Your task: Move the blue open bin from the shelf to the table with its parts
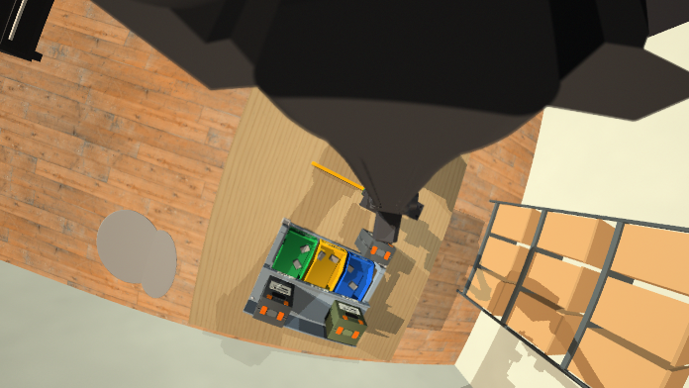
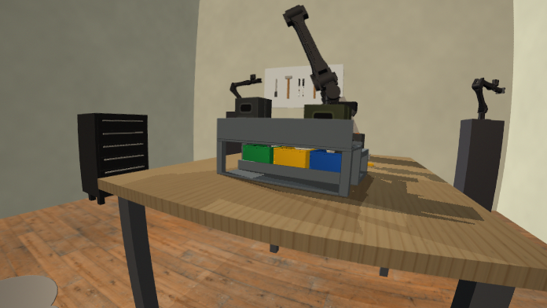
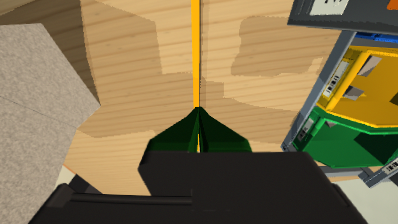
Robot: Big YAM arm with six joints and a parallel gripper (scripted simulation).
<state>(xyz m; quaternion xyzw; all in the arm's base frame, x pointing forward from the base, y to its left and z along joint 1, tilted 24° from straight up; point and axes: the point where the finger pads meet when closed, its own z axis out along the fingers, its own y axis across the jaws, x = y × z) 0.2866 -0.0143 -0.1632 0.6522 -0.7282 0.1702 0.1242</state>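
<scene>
Reading the top view from the left, the green bin (image 1: 294,253), then the yellow bin (image 1: 327,264), then the blue bin (image 1: 355,277) sit side by side inside the grey shelf (image 1: 261,283) on the table (image 1: 257,163). So the blue bin is not yet off the shelf, and its small grey parts (image 1: 352,285) lie inside it. Nothing of the task looks done so far.

The arm (image 2: 314,59) rises behind the shelf (its lower end is hidden there in the outside view). In the wrist view the claw (image 3: 198,111) has its green fingers pressed together, tips touching, over a thin yellow strip (image 3: 195,50) that lies on the wood; it holds nothing. The bins show at the right edge of that view, well apart from the fingers.

Left to do, by my judgement: open, reach the blue bin, grip it, draw it out level and set it down.
</scene>
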